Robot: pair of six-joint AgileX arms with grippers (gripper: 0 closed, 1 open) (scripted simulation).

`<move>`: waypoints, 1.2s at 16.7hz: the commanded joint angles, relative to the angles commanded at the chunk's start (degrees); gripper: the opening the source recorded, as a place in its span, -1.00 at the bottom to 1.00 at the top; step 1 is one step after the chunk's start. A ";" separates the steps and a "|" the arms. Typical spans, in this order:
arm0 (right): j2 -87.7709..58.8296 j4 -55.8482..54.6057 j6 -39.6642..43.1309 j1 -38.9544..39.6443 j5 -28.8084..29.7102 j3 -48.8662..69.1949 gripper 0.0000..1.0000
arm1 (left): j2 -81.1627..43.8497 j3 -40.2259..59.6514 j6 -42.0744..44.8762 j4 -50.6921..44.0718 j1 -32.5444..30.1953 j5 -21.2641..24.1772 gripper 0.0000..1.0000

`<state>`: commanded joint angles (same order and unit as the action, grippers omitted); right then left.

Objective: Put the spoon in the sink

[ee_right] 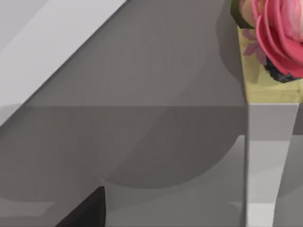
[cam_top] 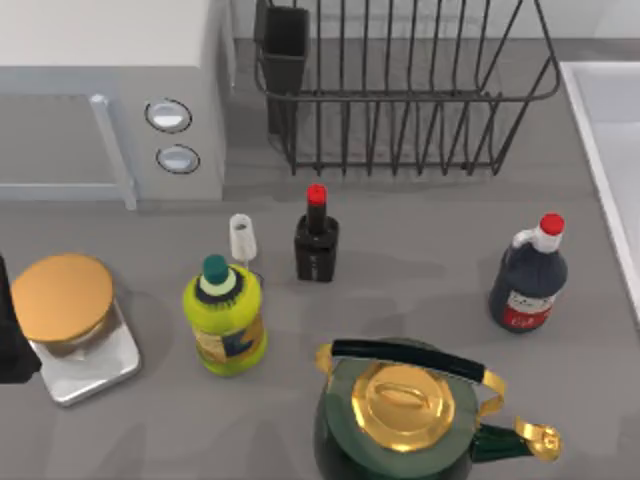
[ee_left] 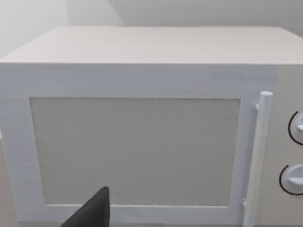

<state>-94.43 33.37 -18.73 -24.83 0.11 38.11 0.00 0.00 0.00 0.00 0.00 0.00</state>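
Spoon pickup starts from our grippers. The left gripper faces the white microwave at the far left, and the right gripper hangs over grey counter beside a pink flower; we cannot tell whether either is apart or together. The only spoon-like thing is a small pale piece, standing between the yellow-green bottle and the red-capped dark bottle, though we are not sure of it. We should come down from above between those bottles, then carry it high over the red-capped bottles to the sink at the right edge.
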 joint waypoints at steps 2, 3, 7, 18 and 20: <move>0.00 0.00 0.00 0.00 0.00 0.00 0.70 | 0.00 0.00 0.00 0.00 0.00 0.00 1.00; 0.00 0.00 0.00 0.00 0.00 0.00 0.55 | 0.00 0.00 0.00 0.00 0.00 0.00 1.00; 0.00 0.00 0.00 0.00 0.00 0.00 -0.06 | 0.00 0.00 0.00 0.00 0.00 0.00 1.00; 0.00 0.00 0.00 0.00 0.00 0.00 -1.00 | 0.00 0.00 0.00 0.00 0.00 0.00 1.00; 0.00 0.00 0.00 0.00 0.00 0.00 -1.00 | 0.00 0.00 0.00 0.00 0.00 0.00 1.00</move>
<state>-94.43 33.37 -18.73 -24.83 0.11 38.11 0.00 0.00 0.00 0.00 0.00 0.00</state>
